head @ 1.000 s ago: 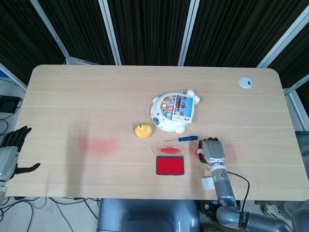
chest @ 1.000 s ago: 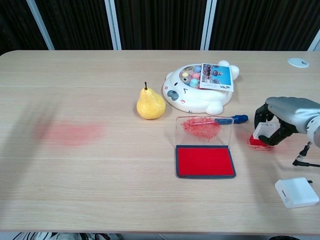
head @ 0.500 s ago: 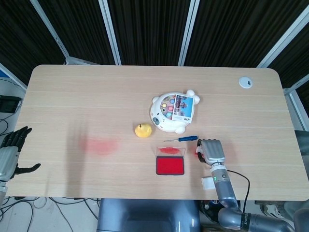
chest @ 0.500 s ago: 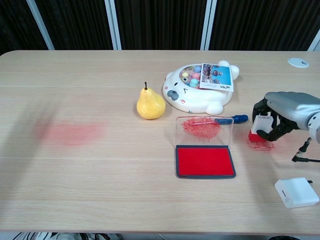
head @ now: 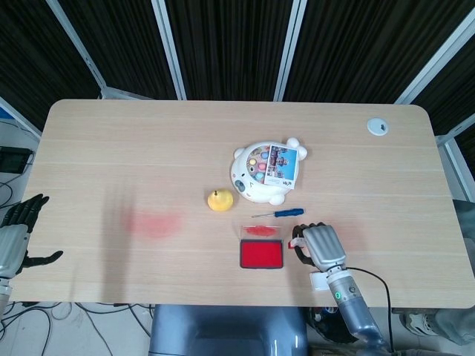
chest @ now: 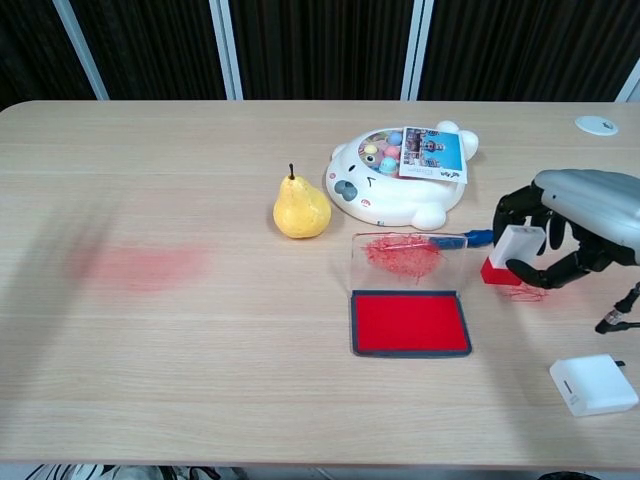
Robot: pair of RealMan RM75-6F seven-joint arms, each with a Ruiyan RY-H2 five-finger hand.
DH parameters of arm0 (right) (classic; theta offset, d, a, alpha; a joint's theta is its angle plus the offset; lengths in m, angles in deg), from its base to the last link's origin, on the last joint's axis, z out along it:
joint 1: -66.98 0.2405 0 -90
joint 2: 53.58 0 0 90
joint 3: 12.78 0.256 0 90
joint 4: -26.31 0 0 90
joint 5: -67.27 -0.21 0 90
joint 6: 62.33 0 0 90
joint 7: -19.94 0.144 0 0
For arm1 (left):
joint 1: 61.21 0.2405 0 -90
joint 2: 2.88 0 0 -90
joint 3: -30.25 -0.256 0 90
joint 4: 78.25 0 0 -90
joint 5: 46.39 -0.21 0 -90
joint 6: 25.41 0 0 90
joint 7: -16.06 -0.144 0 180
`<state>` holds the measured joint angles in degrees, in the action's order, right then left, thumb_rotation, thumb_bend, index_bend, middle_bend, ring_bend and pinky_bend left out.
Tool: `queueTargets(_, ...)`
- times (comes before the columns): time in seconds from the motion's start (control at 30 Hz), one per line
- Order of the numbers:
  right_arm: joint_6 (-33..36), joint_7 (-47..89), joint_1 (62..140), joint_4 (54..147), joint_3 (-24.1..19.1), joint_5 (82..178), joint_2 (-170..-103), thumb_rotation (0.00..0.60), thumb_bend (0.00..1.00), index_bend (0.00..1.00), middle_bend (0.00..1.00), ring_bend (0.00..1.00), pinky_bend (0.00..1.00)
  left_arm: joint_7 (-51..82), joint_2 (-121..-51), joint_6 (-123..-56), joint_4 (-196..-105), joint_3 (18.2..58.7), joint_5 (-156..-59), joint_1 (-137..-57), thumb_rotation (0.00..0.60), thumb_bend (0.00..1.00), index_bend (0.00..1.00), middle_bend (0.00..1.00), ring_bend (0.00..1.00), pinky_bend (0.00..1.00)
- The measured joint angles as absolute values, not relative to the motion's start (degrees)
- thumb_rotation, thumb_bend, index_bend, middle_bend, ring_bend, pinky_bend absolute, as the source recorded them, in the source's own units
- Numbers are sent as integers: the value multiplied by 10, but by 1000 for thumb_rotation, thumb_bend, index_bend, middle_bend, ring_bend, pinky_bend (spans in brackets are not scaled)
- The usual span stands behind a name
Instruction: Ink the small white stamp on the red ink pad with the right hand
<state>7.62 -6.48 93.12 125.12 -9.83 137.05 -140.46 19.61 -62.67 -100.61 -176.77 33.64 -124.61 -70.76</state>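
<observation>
My right hand [chest: 575, 222] grips the small white stamp [chest: 509, 252], which has a red base, and holds it off the table just right of the red ink pad [chest: 410, 323]. The pad lies open, its clear lid [chest: 408, 261] standing up behind it, smeared red. In the head view the right hand [head: 319, 247] sits right of the pad [head: 261, 254], and the stamp [head: 296, 237] peeks out at its left edge. A red smear [chest: 522, 292] marks the table under the hand. My left hand [head: 16, 236] hangs off the table's left edge, fingers apart, holding nothing.
A yellow pear [chest: 300, 210] and a white bear-shaped toy [chest: 400, 187] stand behind the pad. A blue-handled screwdriver [head: 278, 213] lies behind the lid. A small white box [chest: 593, 385] with a short black tab sits near the front right. A faint red stain [chest: 140, 266] marks the left side.
My right hand has lifted the stamp off the table and carried it left towards the ink pad. The left hand has not moved.
</observation>
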Motion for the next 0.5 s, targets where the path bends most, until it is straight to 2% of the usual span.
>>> queueTargets(0.2,82,-22,920,1246,-137,1450,-1415,600,617,754,637,505,472,196,-627,-1009,-1770,335,-1248,-706,600,0,0,0,0,0)
queueTargets(0.5,88,-16,911,1175,-147,1489,-1510,600,617,756,637,505,472,197,-627,-1010,-1770,335,-1248,-705,600,0,0,0,0,0)
